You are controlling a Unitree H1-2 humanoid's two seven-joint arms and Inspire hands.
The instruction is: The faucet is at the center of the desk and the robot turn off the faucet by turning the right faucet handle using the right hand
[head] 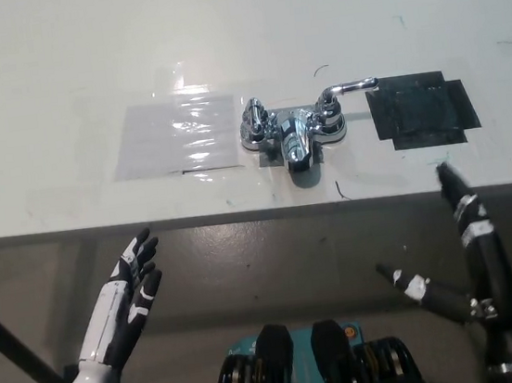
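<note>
Chrome is seen at the middle of the white desk (237, 35): the faucet (292, 129) sits there with its spout (297, 149) pointing toward six o'clock, at the desk's near edge. The right faucet handle (348, 89) is seen at about two o'clock from the spout, its lever lying nearly level and reaching toward three o'clock. The left faucet handle (254, 122) is found at about ten o'clock from the spout. A clear glossy sheet (177, 136) is laid flat at nine o'clock of the faucet, just beside it, and a dark square patch (422, 110) is laid at three o'clock, just past the lever's tip.

The black right hand (456, 260) is held below the desk edge at about five o'clock from the faucet, well apart from the handle; its fingers (460, 199) are spread wide and nothing is grasped, one fingertip reaching up to the desk's edge. The white left hand (129, 296) is rested at about seven o'clock, below the desk edge, opened flat with its fingers apart and nothing held.
</note>
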